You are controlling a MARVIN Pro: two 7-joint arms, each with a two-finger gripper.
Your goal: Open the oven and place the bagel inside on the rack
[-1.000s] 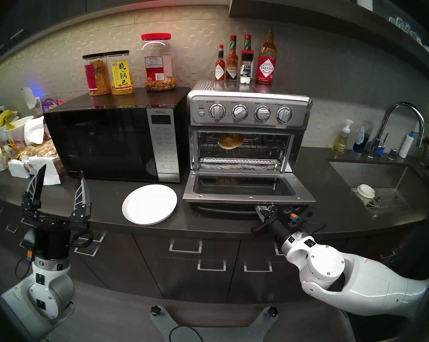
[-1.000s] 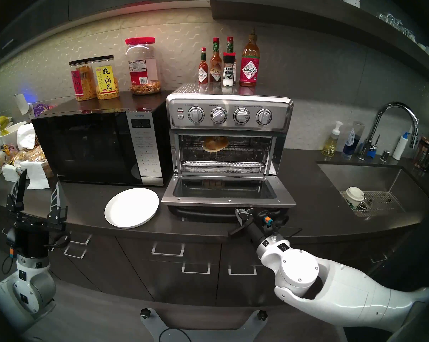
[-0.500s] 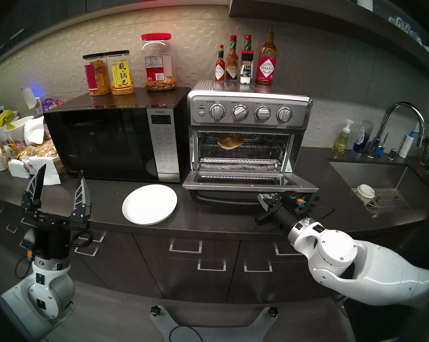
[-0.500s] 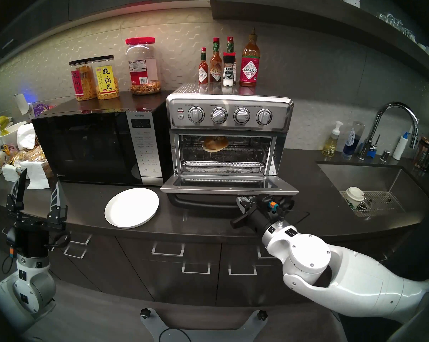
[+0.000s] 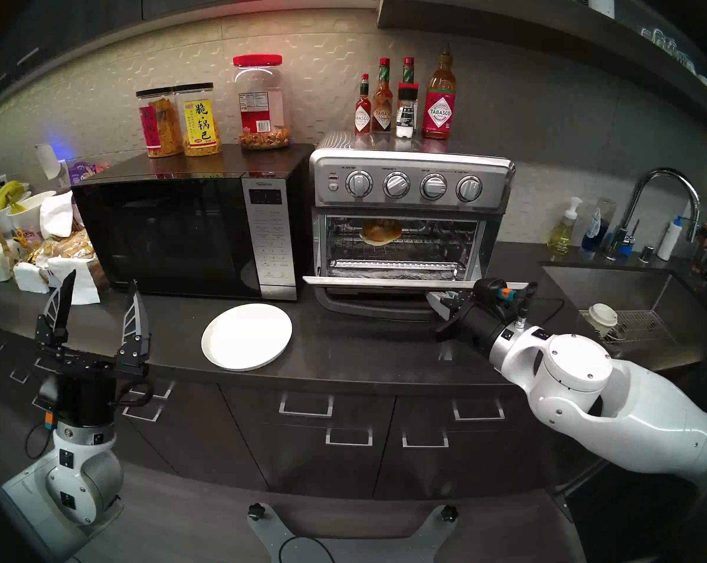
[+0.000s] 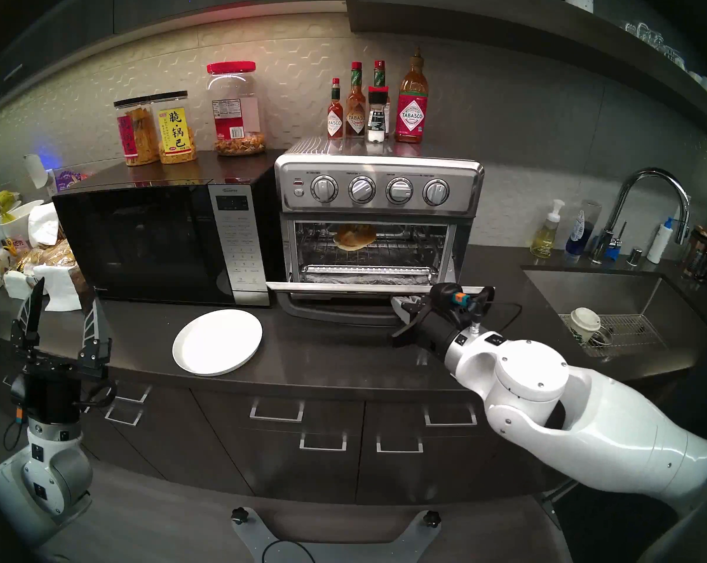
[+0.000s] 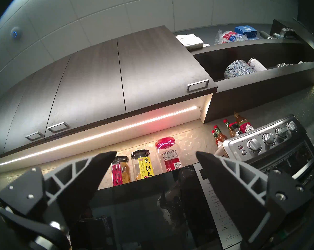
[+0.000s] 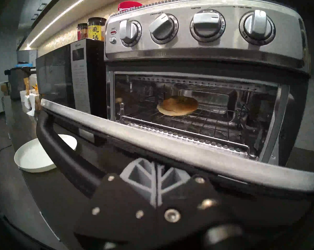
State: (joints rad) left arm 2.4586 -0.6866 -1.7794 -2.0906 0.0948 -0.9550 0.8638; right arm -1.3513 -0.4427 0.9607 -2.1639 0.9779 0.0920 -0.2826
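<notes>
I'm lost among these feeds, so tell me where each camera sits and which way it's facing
Head stereo left: high on the head, looking down at the counter, oven and both arms.
Head stereo right: the same scene, slightly shifted.
Left wrist: tilted up at the wall cabinets and snack jars; the open left gripper frames it.
Right wrist: low, in front of the half-raised oven door, looking in at the bagel on the rack; the shut right gripper sits between the handle and the door.
Shared: all four show the oven's knobs.
</notes>
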